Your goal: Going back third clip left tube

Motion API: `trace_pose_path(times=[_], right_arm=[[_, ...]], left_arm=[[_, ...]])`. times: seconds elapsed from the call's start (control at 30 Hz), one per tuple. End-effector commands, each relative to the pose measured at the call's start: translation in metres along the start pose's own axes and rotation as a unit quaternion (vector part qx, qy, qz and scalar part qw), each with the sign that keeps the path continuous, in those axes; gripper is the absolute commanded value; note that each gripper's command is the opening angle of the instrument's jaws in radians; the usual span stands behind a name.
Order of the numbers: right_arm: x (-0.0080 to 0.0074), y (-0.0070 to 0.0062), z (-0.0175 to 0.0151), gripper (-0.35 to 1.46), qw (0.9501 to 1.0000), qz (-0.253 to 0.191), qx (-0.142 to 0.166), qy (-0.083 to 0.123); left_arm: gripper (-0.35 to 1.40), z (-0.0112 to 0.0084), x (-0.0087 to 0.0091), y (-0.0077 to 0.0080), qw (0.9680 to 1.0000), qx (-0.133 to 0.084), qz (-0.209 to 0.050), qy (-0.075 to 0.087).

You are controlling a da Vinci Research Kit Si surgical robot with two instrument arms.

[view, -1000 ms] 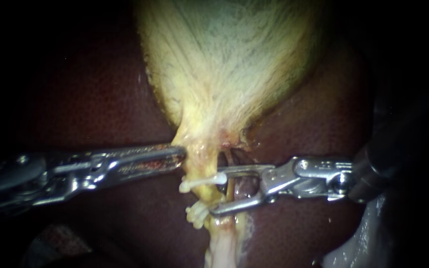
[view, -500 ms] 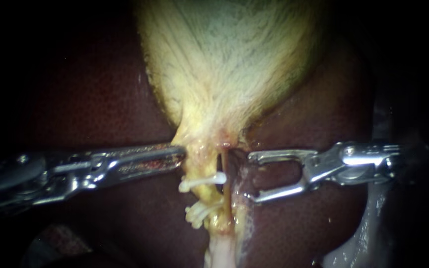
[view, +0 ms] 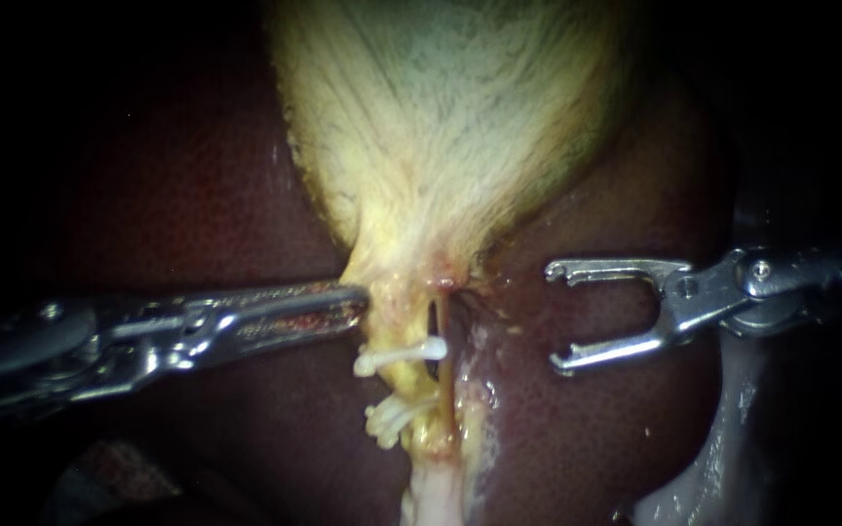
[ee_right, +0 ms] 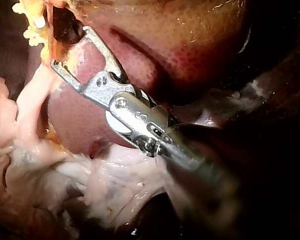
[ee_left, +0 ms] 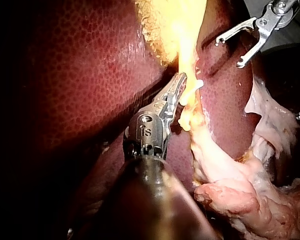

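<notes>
The jaws of the right instrument (view: 554, 317) are held wide open and empty over the liver (view: 616, 429), apart from the left tube (view: 401, 382), on which white clips (view: 400, 356) are seated (just beside the other tip). The jaws of the left instrument (view: 356, 301) are closed on the gallbladder (view: 440, 146) at its neck.

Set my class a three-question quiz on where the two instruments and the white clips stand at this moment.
1. True or false: the right instrument has its jaws shut.
2. The white clips sit on: A the liver; B the left tube below the gallbladder; C the right instrument's jaws.
3. Fill in: the ___ instrument's tip lies against the gallbladder's neck.
Key: 1 false, they stand open and empty over the liver; 2 B; 3 left instrument.
</notes>
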Motion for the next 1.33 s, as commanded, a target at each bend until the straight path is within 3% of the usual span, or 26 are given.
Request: trace_pose_path(times=[0.03,0.27,0.57,1.33], right_arm=[[-0.0001,0.0000,-0.0001,0.60,1.0000,0.000,0.000,0.000],[-0.0001,-0.0001,-0.0002,0.60,1.0000,0.000,0.000,0.000],[-0.0001,-0.0003,-0.0003,0.60,1.0000,0.000,0.000,0.000],[0.0000,-0.0006,-0.0005,0.60,1.0000,0.000,0.000,-0.001]], left_arm=[[-0.07,0.0003,0.0002,0.0000,1.0000,0.001,0.001,0.000],[-0.05,0.0027,0.0018,0.0002,1.0000,0.001,0.005,0.006],[-0.05,0.0047,0.0019,0.0003,0.9999,0.000,0.005,0.009],[-0.05,0.0050,0.0020,0.0002,0.9999,0.000,0.006,0.010]])
